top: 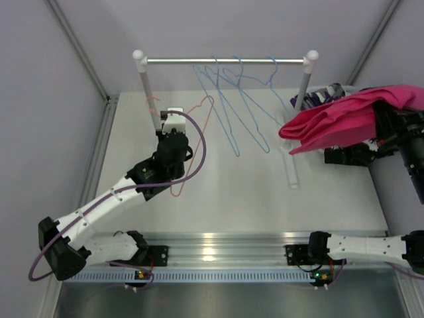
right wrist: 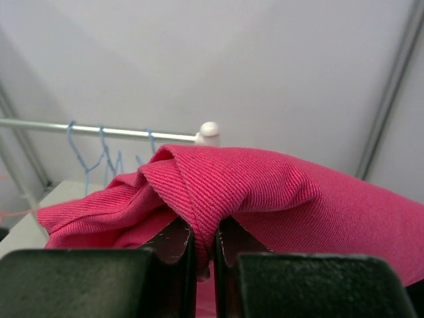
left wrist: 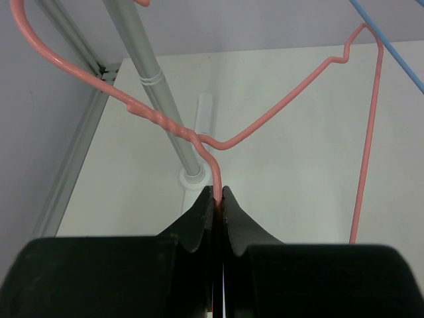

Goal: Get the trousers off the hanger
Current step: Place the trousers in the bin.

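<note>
At the right edge of the pale counter (top: 232,199), near its back right corner, my right gripper (right wrist: 205,232) is clamped on a fold of the plain hot pink cloth trousers (top: 344,116). The jaws are nearly together, with only the pinched cloth between them. The pair hangs bunched in the air, free of any hanger. A scrap of purple, white and black patterned cloth (top: 324,96) pokes out just behind it. I take that for another pair lying there, but too little shows to be sure, and I see no other pairs.

Near the back left corner, my left gripper (left wrist: 217,195) has its fingers pressed tight on the neck of a salmon-pink wire hanger (left wrist: 163,120). That hanger is bare, and it is held just beside the white left post (top: 147,86) of the rack. Several light blue wire hangers (top: 227,122) hang from the silver rail (top: 225,61), and none of them carries anything.

By my reading the job is close to finished. No hanger in sight has trousers on it, and the pink pair looks like the last one freed. What seems left is to set the pink pair down at the right side and get the empty pink hanger out of my left gripper.
</note>
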Robot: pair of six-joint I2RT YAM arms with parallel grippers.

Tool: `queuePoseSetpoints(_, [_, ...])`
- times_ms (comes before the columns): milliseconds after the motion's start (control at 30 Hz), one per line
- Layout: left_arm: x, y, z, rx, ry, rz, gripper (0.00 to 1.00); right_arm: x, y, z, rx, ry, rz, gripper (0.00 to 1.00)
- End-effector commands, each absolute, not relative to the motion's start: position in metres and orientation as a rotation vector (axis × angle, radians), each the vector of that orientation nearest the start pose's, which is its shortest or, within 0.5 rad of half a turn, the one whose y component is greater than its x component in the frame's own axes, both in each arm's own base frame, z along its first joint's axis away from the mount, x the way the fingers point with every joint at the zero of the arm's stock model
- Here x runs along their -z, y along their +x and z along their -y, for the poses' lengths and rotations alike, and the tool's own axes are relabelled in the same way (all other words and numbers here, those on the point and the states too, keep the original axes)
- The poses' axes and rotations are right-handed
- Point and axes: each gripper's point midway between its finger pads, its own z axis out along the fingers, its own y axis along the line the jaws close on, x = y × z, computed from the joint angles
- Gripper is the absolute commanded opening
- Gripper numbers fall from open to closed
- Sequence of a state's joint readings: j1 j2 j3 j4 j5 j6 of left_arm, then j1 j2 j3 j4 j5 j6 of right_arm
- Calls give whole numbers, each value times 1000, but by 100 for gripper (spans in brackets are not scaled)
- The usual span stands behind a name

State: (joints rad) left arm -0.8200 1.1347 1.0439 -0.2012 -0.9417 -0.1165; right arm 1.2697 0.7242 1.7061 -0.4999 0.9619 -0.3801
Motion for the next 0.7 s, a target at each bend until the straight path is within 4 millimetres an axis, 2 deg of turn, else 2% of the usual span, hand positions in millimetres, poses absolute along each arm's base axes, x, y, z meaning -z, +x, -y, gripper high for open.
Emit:
queuePoseSetpoints(0, [-328, 318, 138, -111, -76, -1680, 0, -605, 164, 28, -236, 104, -1189, 0])
queuePoseSetpoints(267, [-328, 318, 144, -77, -60, -1688, 0, -616, 164, 57, -145, 217, -1164, 0])
queuePoseSetpoints(400, [-327, 318, 146, -66, -52, -1690, 0, -625, 167, 56, -106, 197, -1157, 0])
queuePoseSetpoints(667, [-325, 316, 149, -37, -42, -1699, 0, -638, 178, 43, -215, 126, -1125, 0])
